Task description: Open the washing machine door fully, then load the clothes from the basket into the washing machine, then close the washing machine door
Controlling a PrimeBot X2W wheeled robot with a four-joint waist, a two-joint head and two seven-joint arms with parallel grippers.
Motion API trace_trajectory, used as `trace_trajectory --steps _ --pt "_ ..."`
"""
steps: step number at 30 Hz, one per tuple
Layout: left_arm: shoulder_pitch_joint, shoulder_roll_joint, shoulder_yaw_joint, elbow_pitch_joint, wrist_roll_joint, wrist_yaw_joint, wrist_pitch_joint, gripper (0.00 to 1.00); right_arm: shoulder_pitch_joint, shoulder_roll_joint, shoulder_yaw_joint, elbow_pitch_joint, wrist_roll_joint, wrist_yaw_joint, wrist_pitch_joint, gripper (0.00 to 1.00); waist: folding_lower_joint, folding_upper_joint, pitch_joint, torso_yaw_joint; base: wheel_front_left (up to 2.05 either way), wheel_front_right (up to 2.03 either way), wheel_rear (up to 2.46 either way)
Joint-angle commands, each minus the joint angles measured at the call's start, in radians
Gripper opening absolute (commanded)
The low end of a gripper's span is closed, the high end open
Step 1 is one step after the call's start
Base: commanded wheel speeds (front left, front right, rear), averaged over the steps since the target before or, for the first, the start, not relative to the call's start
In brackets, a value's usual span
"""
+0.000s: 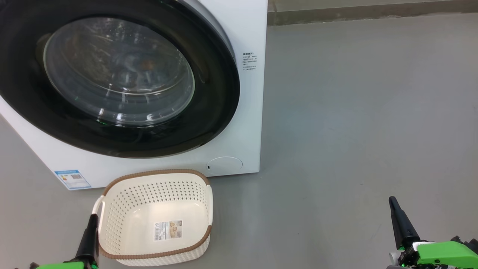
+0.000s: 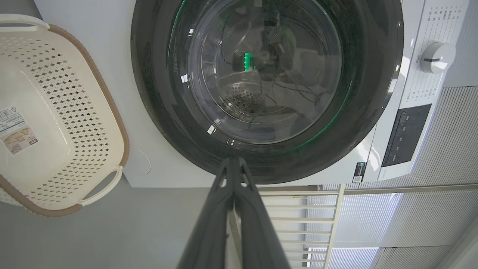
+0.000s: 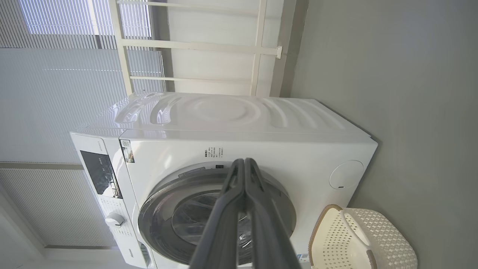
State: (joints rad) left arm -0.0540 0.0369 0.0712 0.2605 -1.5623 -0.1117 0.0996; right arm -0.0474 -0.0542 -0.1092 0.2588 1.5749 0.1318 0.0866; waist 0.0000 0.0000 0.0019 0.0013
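Left gripper (image 1: 92, 221) rises at the near edge, jaws pressed together and empty, just beside the left handle of the basket (image 1: 155, 172). Right gripper (image 1: 394, 205), jaws likewise pressed together, stands well apart over bare grey floor (image 1: 354, 112). That basket stands on the floor just before the washing machine (image 1: 248, 123), below its round flap (image 1: 224, 165), with a paper label (image 1: 168, 229) on its bottom. Behind it the washing machine door (image 1: 119, 74) lies shut; what is behind its glass cannot be made out. Right of the machine the floor runs open to the skirting (image 1: 373, 13).
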Motion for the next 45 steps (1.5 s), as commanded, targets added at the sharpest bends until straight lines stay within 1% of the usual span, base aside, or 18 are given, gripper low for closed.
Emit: trace_trajectory --steps 1,3,45 --pt "-0.051 0.014 0.04 -0.017 -0.028 -0.017 0.011 0.0 -0.056 -0.012 0.018 -0.018 0.034 -0.001 0.007 0.0 0.0 0.0 0.001 -0.001 0.0 0.0 0.0" --pt "-0.054 0.013 0.044 -0.015 -0.045 -0.019 0.014 0.0 -0.059 -0.012 0.017 -0.015 0.051 -0.001 0.01 0.0 0.0 0.0 0.001 -0.001 0.0 0.0 0.0" --pt "-0.054 0.013 0.044 -0.015 -0.045 -0.019 0.014 0.0 -0.059 -0.005 0.007 -0.015 0.043 -0.001 0.017 0.0 0.0 0.0 0.001 -0.001 0.0 0.0 0.0"
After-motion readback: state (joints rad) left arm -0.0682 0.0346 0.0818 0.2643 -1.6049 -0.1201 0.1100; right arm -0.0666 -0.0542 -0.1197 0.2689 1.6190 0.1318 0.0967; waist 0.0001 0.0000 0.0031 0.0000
